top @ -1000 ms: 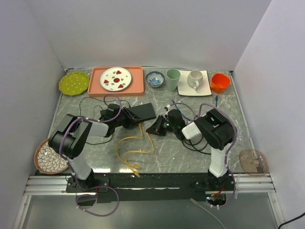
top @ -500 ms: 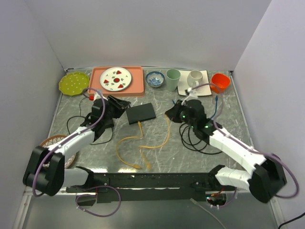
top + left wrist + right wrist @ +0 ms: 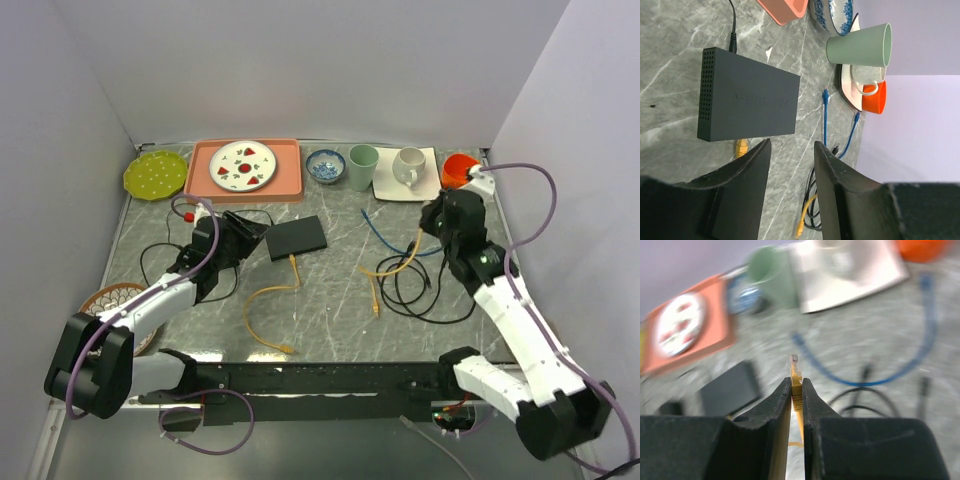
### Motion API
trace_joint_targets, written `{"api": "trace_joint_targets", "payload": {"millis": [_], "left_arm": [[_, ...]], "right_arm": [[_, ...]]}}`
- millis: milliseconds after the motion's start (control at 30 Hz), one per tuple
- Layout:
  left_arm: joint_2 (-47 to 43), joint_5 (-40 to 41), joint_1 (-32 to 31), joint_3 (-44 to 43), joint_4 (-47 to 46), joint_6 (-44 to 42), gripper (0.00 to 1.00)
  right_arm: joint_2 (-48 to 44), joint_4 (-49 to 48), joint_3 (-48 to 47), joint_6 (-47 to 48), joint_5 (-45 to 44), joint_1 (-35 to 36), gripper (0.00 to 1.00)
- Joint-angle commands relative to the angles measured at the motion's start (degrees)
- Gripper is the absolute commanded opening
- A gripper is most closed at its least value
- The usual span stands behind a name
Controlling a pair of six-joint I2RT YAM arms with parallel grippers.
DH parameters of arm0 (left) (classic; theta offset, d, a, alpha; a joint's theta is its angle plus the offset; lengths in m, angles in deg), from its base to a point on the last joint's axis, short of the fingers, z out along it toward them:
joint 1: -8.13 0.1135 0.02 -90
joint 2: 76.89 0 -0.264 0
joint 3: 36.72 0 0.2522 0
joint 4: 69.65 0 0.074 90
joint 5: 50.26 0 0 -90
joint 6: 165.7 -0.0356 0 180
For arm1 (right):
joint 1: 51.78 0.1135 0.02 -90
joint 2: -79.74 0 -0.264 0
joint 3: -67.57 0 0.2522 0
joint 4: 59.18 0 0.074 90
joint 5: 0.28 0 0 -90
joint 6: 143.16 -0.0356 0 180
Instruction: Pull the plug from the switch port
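Worktop (image 3: 330, 325) of grey veined stone, crockery ranged along its far edge. Salmon tray (image 3: 197, 178) towards the left of that row. Switch (image 3: 297, 236) flat on the stone left of centre, just on the near side of the tray. Long axis roughly left to right, right end turned a little away from the arms, socket edge facing the arms.

From the left wrist, faint raised lettering across the top face, too dim to read. Only from that wrist too: rows of vent holes on one short side, and a black lead (image 3: 731, 20) entering the edge opposite the sockets.

Left tool (image 3: 252, 228) just left of the switch and apart from it, fingers (image 3: 742, 185) parted, bare stone showing between them. Right tool (image 3: 430, 224) well apart from the switch, over the right half, pinched narrow on the plug (image 3: 795, 371). Yellow body, clear tip poking past the fingertips, visible only from the right wrist, and blurred there. Yellow cable (image 3: 388, 268) trailing from that tool down to the stone.

Second yellow plug (image 3: 741, 147) seated in the socket edge, its own cable (image 3: 262, 300) looping toward the arms.
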Motion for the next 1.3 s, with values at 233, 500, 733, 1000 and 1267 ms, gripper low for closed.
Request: {"api": "trace_joint_targets", "payload": {"millis": [233, 500, 733, 1000, 1267], "left_arm": [[-3.2, 2.2, 0.0, 0.9, 2.7, -0.2, 0.47], [-3.6, 1.6, 0.0, 2.0, 0.1, 0.3, 0.49], [3.0, -1.4, 0.0, -2.3, 0.5, -1.4, 0.47], [12.9, -7.0, 0.0, -7.0, -1.5, -3.5, 0.42], [18.9, -8.6, 0.0, -9.5, -3.5, -5.8, 0.4]], "right_arm": [[13.6, 3.6, 0.7, -11.2, -1.5, -14.7, 0.52], [11.3, -3.3, -1.9, -6.1, 5.7, -2.0, 0.67], [17.3, -22.4, 5.5, -7.9, 27.4, 6.1, 0.63], [31.0, -35.6, 8.7, -13.5, 37.1, 10.8, 0.59], [44.6, -42.1, 4.8, -16.0, 42.1, 13.8, 0.56]]}}
